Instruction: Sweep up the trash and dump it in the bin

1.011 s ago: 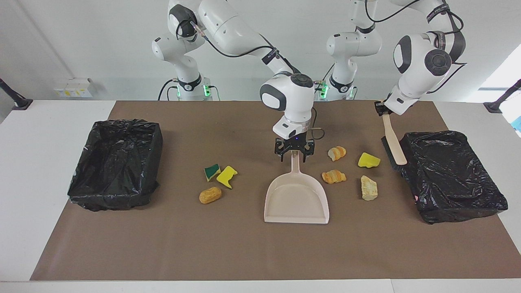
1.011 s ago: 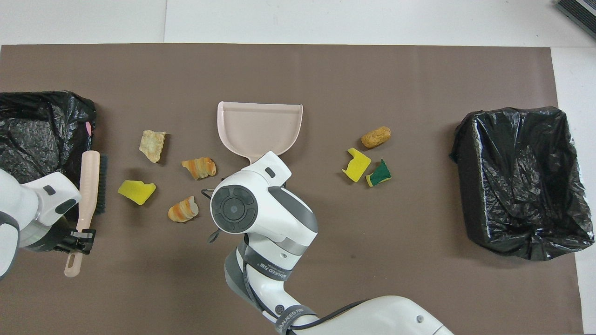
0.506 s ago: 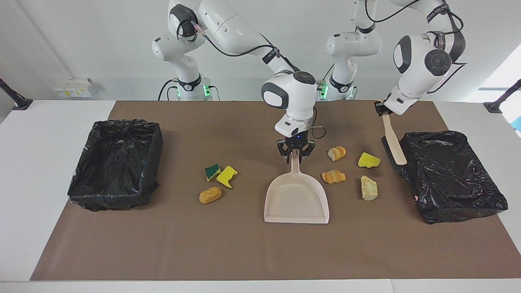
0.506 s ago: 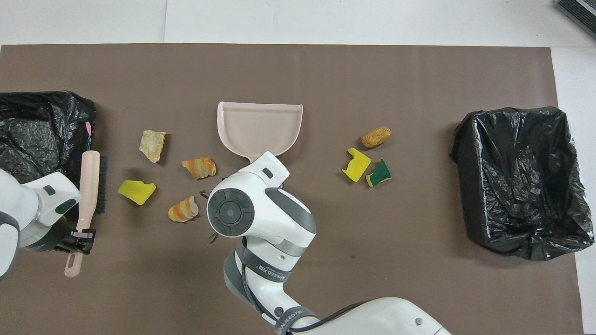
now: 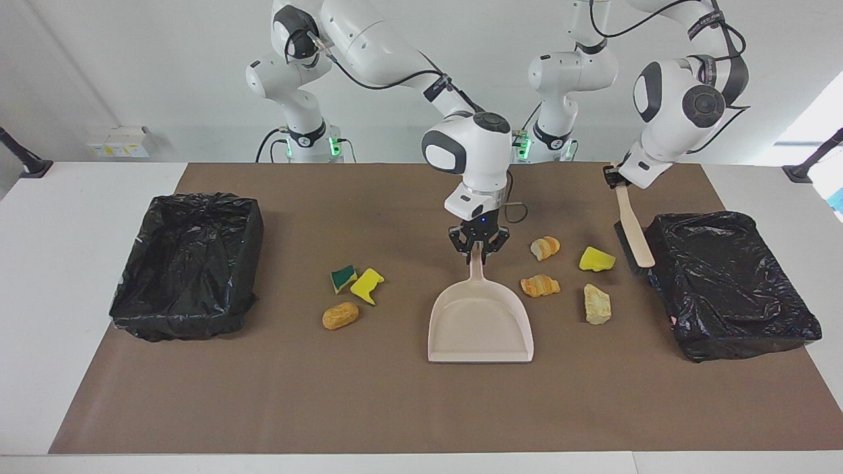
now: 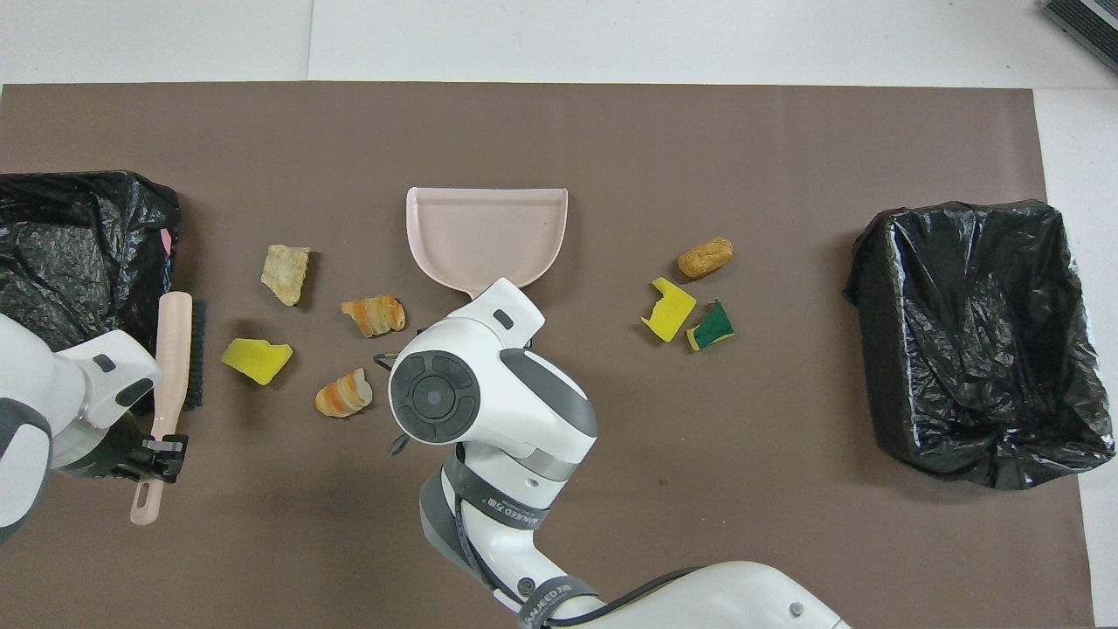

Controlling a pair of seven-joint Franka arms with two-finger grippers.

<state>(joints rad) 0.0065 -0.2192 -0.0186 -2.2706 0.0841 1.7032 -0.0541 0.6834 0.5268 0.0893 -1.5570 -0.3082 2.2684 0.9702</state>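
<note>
Brush [image 5: 633, 229] held, dustpan [image 5: 480, 324] gripped; trash [image 5: 540, 285] lies between.

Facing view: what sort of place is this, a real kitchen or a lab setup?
Most likely a robot lab bench: two arms mounted at a white table under a brown mat, with staged trash scraps and bag-lined bins.

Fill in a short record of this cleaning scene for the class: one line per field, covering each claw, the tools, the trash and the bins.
right claw: shut on the dustpan handle, pan flat on the brown mat
left claw: shut on the brush handle, brush beside one bin
trash: seven scraps on the mat, four toward the left arm's end, three toward the right arm's; none in the pan
bins: two, black-lined, one at each end of the table
</note>
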